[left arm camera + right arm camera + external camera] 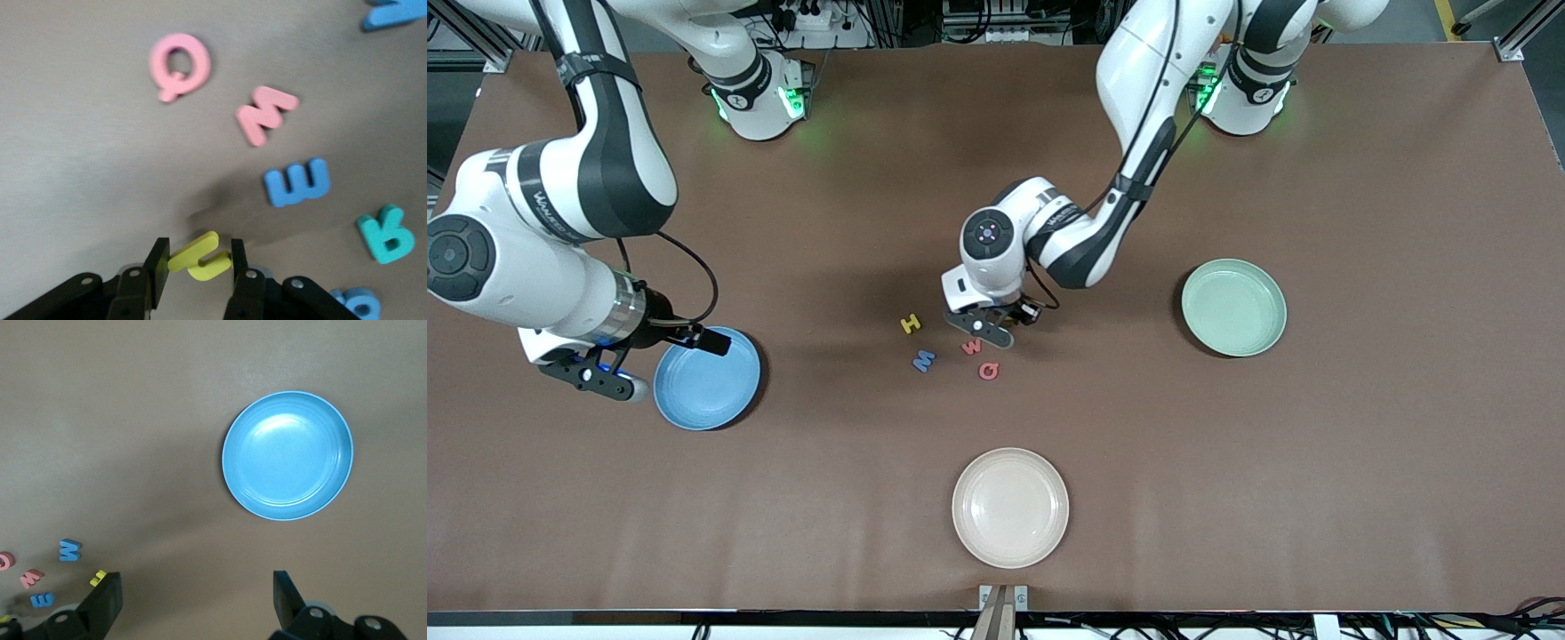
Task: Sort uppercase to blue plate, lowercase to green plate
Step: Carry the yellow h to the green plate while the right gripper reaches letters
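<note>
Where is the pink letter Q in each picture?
Front view: the red Q lies on the table, nearest the camera of the letter cluster, just below the left gripper.
Left wrist view: the Q shows large, beside the red w.
Right wrist view: only a sliver of the Q shows at the picture's edge.
Shared landmark: the red w, next to the Q in all three views.
</note>
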Tool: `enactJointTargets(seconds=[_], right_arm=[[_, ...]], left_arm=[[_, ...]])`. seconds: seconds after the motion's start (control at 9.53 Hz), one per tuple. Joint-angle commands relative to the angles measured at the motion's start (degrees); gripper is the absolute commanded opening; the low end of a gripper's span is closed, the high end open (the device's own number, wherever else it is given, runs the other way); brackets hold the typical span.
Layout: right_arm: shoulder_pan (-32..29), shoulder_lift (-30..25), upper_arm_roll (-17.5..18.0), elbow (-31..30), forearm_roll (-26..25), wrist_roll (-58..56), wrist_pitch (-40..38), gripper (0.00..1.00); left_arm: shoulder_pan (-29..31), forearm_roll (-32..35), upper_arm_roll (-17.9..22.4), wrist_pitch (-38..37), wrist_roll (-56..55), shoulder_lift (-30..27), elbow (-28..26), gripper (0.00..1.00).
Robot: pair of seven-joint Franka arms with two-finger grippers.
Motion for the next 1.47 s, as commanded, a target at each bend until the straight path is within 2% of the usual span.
enactJointTargets(seconds=[0.0,0.42,0.63,0.84,0.94,1.15,1.36], right_arm=[[0.3,0.5,0.3,1.3,1.0,0.6,-0.6,1.0],[3.9,3.4,0.4,2.3,0.7,6.2,0.4,1.0],[7.3,6.3,0.4,5.2,0.7,11.7,1.1,1.0],[10.4,9.8,0.4,7.9,0.6,17.0,2.1,1.0],[11.5,11.1,0.4,8.1,0.7,18.8,4.1,1.0],[14.7,14.1,0.4,8.1,0.7,24.5,9.3,1.0],[16.6,16.8,0.4,8.1,0.7,28.1,13.1,1.0]], left_arm=[[2.3,0.2,0.1,-5.2,4.8,-5.4,-3.4,0.15],[9.7,2.3,0.6,-3.8,13.6,-14.8,-14.7,0.15],[13.3,2.4,0.6,2.2,17.2,-19.2,-23.7,0.15],[19.7,3.5,0.6,13.2,27.1,-21.8,-33.8,0.15],[22.2,3.5,0.6,16.0,31.0,-22.8,-37.3,0.15],[27.1,3.4,0.6,14.9,39.6,-26.3,-40.0,0.11],[28.7,3.4,0.7,9.7,41.7,-28.7,-39.1,0.1]])
